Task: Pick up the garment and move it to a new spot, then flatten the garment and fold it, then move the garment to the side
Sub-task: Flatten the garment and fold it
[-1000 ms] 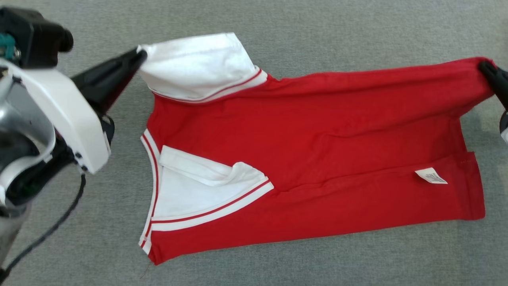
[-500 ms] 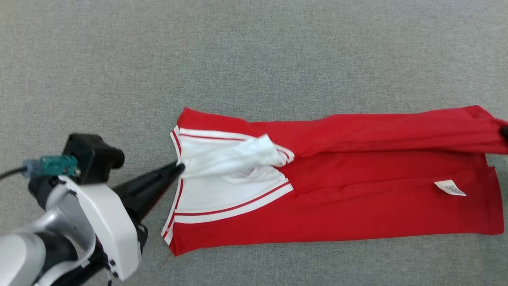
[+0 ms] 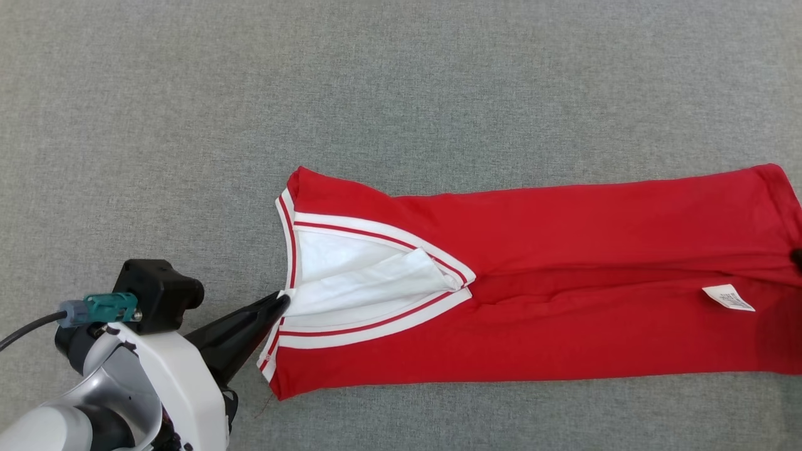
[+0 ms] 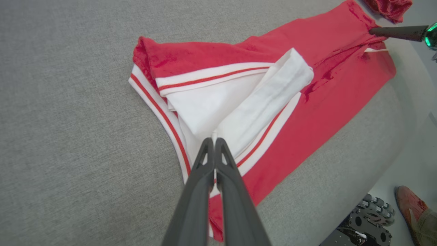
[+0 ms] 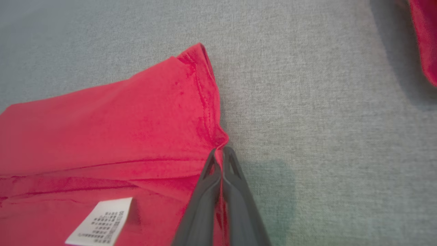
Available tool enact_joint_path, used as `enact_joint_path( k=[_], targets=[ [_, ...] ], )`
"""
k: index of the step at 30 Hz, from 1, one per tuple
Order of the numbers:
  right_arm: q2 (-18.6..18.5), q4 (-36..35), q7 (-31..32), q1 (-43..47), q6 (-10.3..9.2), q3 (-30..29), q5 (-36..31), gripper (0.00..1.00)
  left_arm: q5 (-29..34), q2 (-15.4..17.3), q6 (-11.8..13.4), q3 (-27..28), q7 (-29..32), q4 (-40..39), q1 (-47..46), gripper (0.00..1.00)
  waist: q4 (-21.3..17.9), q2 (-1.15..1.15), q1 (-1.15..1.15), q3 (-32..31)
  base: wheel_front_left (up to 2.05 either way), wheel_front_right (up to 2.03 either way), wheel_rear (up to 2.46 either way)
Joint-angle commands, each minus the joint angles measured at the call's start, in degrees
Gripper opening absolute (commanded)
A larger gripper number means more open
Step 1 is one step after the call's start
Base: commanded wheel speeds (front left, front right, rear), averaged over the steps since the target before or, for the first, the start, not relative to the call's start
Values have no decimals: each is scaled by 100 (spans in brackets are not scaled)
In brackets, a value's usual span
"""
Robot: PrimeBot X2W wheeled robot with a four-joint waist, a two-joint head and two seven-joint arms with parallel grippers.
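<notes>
The garment [image 3: 564, 300] is a red shirt with white, red-striped sleeves, lying folded lengthwise on the grey cloth surface [image 3: 401, 94]. My left gripper [image 3: 283, 299] is shut on the white sleeve edge [image 4: 259, 102] at the garment's left end; in the left wrist view the left gripper [image 4: 214, 140] pinches that white cloth. My right gripper [image 5: 221, 150] is shut on the red hem [image 5: 205, 102] at the garment's right end; it shows as a dark tip [image 3: 797, 257] at the head view's right edge. A white care label [image 3: 728, 297] lies on the lower layer.
A second red cloth [image 5: 425, 37] lies off to the right of the garment's hem. Past the surface's edge stand a dark mechanical part [image 4: 368, 218] and a person's shoe [image 4: 411, 208]. Grey surface stretches wide behind the garment.
Both grippers have carried the garment's far edge toward me and lowered it onto the near half, so the garment now lies folded lengthwise. The head camera has shifted too.
</notes>
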Motion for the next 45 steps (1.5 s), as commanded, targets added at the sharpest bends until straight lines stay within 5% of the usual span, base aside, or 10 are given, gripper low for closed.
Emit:
enact_joint_path(
  k=[1, 11, 13, 14, 15, 16, 17, 27, 36, 45],
  targets=[
    [18, 75, -7, 12, -13, -34, -59, 0, 22, 33, 65, 36, -27, 48, 89, 0, 20, 0, 0, 20, 0, 0, 0],
    [201, 281, -80, -46, -13, 162, -137, 5, 140, -272, 114, -212, -222, 424, 241, 2, 8, 0, 0, 10, 0, 0, 0],
    [257, 280, -162, -62, -11, 222, -143, 44, 264, -431, 115, -299, -378, 604, 221, 34, -13, 0, 0, -53, 0, 0, 0],
    [286, 259, -244, -68, -11, 229, -145, 100, 335, -520, 134, -324, -485, 711, 206, 47, -25, 0, 0, -97, 0, 0, 0],
    [301, 219, -335, -56, -11, 226, -151, 100, 379, -624, 141, -365, -590, 808, 209, 58, -38, 0, 0, -151, 0, 0, 0],
    [319, 172, -424, -23, -11, 219, -143, 100, 442, -724, 162, -384, -721, 899, 220, 91, -49, 0, 0, -206, 0, 0, 0],
    [359, 124, -517, 36, -11, 208, -115, 100, 494, -835, 175, -397, -879, 991, 246, 100, -61, 0, 0, -276, 0, 0, 0],
    [834, -318, -2104, 1142, -10, 205, -435, 100, 963, -1855, 805, -177, -2924, 1779, 1015, 100, 9, 0, 0, -1106, 0, 0, 0],
    [1340, 774, -3261, 1131, -9, -328, -1090, 100, 1997, -2692, 1575, -245, -4166, 2753, 1150, 100, 514, 0, 0, -1516, 0, 0, 0],
    [1399, 2174, -2808, 381, -8, -655, -1553, 100, 2606, -3314, 1304, -442, -4230, 3084, 1130, 100, 894, 0, 0, -1580, 0, 0, 0]
  ],
)
